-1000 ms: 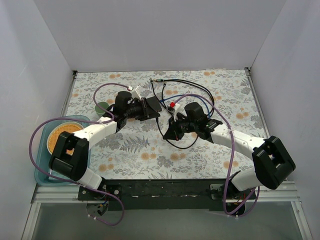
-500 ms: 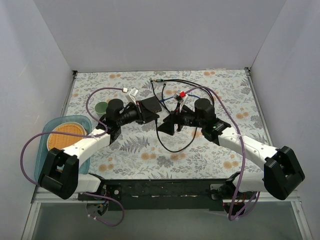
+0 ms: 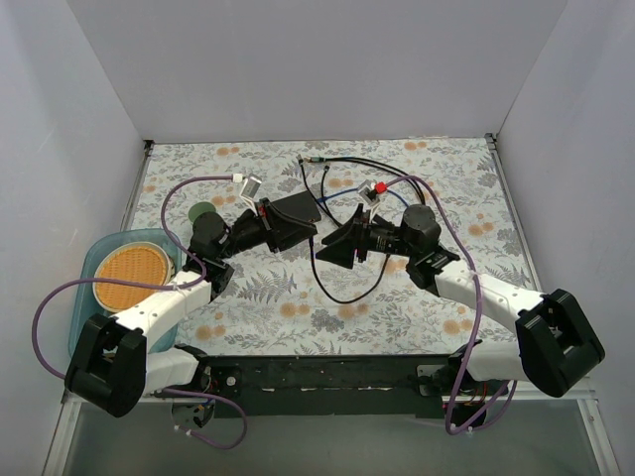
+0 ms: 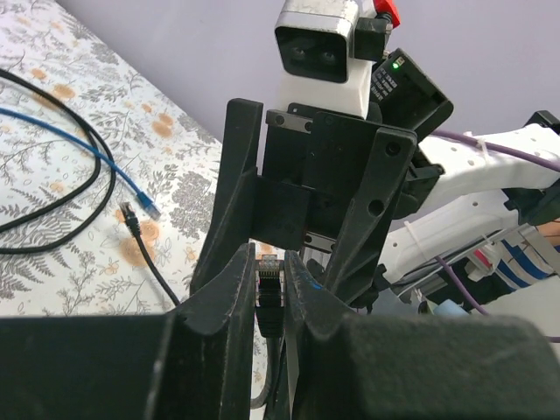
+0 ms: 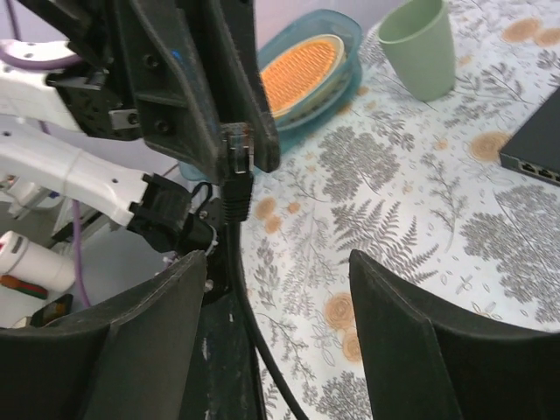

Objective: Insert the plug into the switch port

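Both arms have risen over the past second and swung nose to nose above the middle of the table [image 3: 248,297]. This looks like a regrasp, not an insertion yet. The left gripper [image 4: 269,262] is clenched on the plug [image 4: 269,293], with the black cable [image 5: 233,232] trailing beneath it. The right gripper [image 5: 278,258] is spread wide and carries nothing, its fingers well clear on either side.

The switch [image 5: 535,140] lies flat on the table, well apart from the plug. In the right wrist view the plug points toward the top of the frame, not at the switch. By this reading it must be turned and carried across before anything goes in.

Overhead, the plug is lost among dark fingers. The left wrist view shows the pinch plainly. Only the right wrist view puts plug and switch in one frame, though the sockets there are too small to tell apart.
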`<state>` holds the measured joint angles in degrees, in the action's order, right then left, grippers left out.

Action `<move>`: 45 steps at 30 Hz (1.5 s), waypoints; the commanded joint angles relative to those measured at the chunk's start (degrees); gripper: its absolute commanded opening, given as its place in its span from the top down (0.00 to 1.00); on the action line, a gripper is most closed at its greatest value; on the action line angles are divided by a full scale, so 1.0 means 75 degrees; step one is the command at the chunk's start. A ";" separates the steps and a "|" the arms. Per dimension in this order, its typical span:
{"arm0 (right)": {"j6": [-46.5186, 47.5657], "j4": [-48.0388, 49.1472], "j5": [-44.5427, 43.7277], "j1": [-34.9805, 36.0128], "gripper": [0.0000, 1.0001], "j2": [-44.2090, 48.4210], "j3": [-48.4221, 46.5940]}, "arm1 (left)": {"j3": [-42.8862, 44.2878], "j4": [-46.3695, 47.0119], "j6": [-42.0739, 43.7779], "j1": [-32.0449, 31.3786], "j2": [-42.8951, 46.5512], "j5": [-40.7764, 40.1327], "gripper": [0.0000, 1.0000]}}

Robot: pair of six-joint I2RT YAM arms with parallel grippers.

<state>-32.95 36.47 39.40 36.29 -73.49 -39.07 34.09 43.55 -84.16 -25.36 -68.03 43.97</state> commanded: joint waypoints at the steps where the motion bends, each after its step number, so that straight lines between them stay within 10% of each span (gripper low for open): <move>1: -0.0680 0.1710 0.0582 -0.0023 0.29 -0.0032 0.0111 | -0.0092 0.0673 -0.0204 -0.0040 0.0188 0.0255 1.00; 25: -0.1630 0.2942 0.0723 0.0176 0.55 -0.0853 -0.0181 | -0.0068 0.0826 -0.0322 -0.0192 0.0047 0.0302 1.00; 32: -0.1900 0.3270 0.0806 0.0247 0.96 -0.1005 -0.0275 | -0.0080 0.0803 -0.0287 -0.0216 0.0024 0.0290 1.00; 36: -0.1784 0.3107 0.0771 0.0270 0.99 -0.0935 -0.0298 | -0.0068 0.0687 -0.0240 -0.0227 0.0024 0.0255 0.98; 37: -0.1643 0.2538 0.0678 0.0270 0.99 -0.0900 -0.0345 | -0.0045 0.0593 -0.0205 -0.0227 0.0035 0.0220 0.73; 38: -0.1387 0.2149 0.0607 0.0270 0.99 -0.0807 -0.0473 | 0.0036 0.0464 -0.0170 -0.0227 0.0047 0.0162 0.20; 39: -0.1164 0.1809 0.0525 0.0293 0.99 -0.0737 -0.0521 | 0.0118 -0.0001 -0.0030 -0.0227 0.0082 -0.0094 0.02; 45: 0.0922 -0.1905 -0.0879 0.0399 0.99 -0.0081 -0.1117 | 0.0681 -0.2146 0.0744 -0.0227 0.0398 -0.1360 0.02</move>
<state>-37.15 39.77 40.32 38.63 -78.52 -42.41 35.29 38.87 -83.48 -27.03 -68.10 40.86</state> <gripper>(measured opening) 0.032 0.981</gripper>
